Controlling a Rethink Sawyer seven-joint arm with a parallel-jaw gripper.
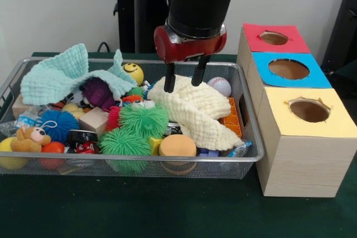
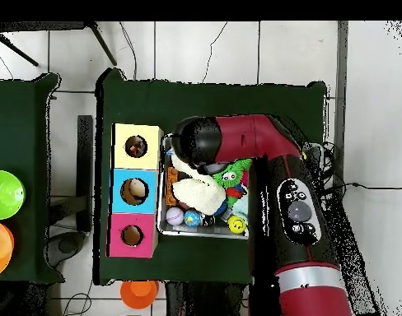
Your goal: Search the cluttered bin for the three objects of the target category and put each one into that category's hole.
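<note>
The silver wire-mesh bin [image 1: 167, 159] is full of toys and cloths. My gripper [image 1: 184, 81] hangs over its right middle, open, with its fingertips [image 1: 169, 86] at the top edge of a pale yellow cloth [image 1: 195, 110]. Nothing is between the fingers. No printed white fabric bundle shows clearly; they are hidden in the clutter. The yellow-surround hole [image 1: 309, 111] is in the nearest and largest wood box [image 1: 312, 160], right of the bin. In the overhead view the arm [image 2: 237, 140] covers the gripper and part of the bin [image 2: 203, 233]; the yellow hole [image 2: 136, 146] is to the bin's left.
A mint cloth [image 1: 61, 73] drapes the bin's back left. Green spiky balls [image 1: 144, 120], a blue spiky ball [image 1: 58, 125], a baseball [image 1: 221, 86], a smiley ball [image 1: 133, 72] and a teddy [image 1: 30, 137] lie around. Blue-surround [image 1: 288, 69] and red-surround [image 1: 274, 38] holes stand behind the yellow one.
</note>
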